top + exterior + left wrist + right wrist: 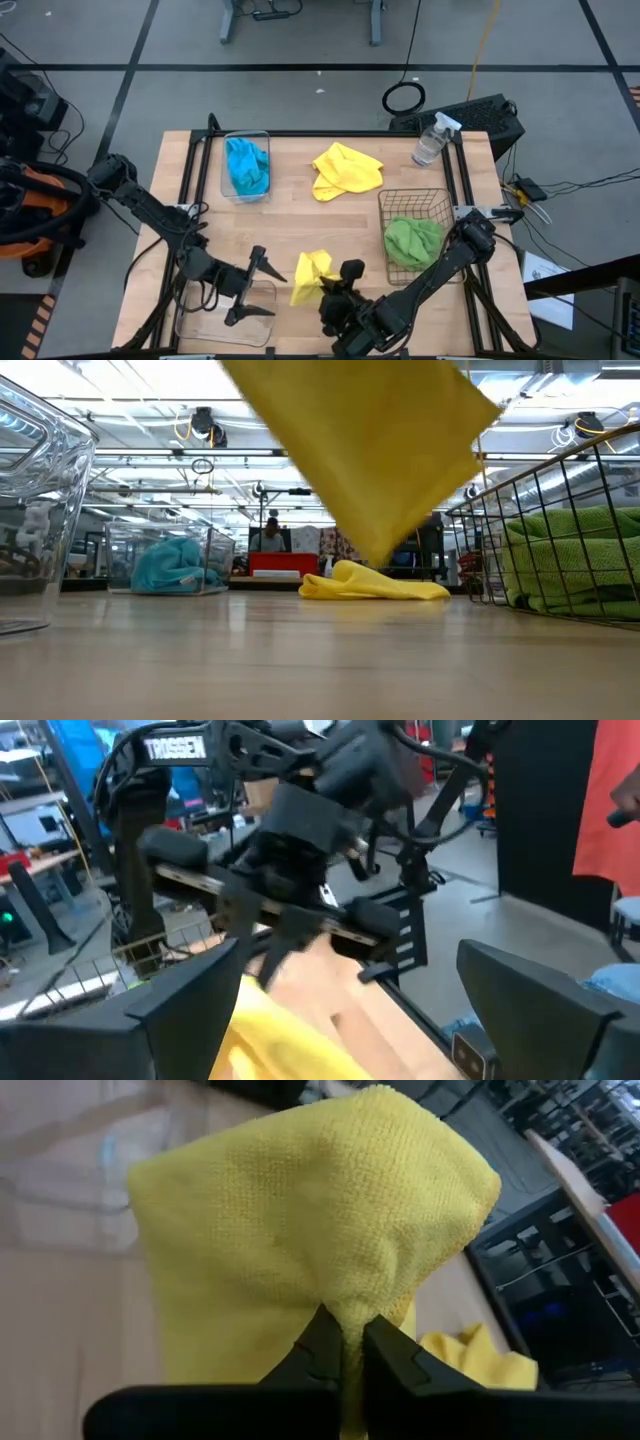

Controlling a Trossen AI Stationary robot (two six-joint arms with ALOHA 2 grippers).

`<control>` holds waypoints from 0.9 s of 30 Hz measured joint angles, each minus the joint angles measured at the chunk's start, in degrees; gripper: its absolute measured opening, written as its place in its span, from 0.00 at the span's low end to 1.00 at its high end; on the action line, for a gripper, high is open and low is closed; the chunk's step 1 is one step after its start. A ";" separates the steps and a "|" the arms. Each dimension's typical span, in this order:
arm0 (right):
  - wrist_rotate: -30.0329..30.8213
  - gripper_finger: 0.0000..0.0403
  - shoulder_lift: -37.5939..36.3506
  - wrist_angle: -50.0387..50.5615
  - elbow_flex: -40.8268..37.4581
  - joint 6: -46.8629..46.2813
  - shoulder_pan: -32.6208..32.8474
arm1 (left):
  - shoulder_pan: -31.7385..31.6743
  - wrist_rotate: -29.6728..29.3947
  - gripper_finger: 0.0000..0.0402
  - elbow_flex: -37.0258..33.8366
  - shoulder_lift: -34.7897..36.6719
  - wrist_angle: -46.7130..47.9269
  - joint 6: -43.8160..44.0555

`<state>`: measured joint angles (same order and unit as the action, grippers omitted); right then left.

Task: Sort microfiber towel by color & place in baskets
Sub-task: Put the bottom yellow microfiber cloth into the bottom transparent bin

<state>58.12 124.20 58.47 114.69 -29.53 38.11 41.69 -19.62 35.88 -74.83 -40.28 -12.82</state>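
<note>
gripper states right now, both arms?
Left gripper: open, empty, over the near-left clear tub.
Right gripper: shut on a yellow towel, lifted off the table.

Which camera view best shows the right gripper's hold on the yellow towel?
The right wrist view: the right gripper pinches the yellow towel up close. High view shows the towel small; low view only hanging cloth; left wrist a corner.
</note>
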 joint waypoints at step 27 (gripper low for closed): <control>-5.62 0.02 -2.27 -3.84 0.02 5.37 -3.65 | -2.55 0.02 0.93 0.00 -4.88 -7.33 -7.97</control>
<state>52.49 121.93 54.62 114.72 -24.16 34.45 39.15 -19.59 35.88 -79.71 -47.61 -20.79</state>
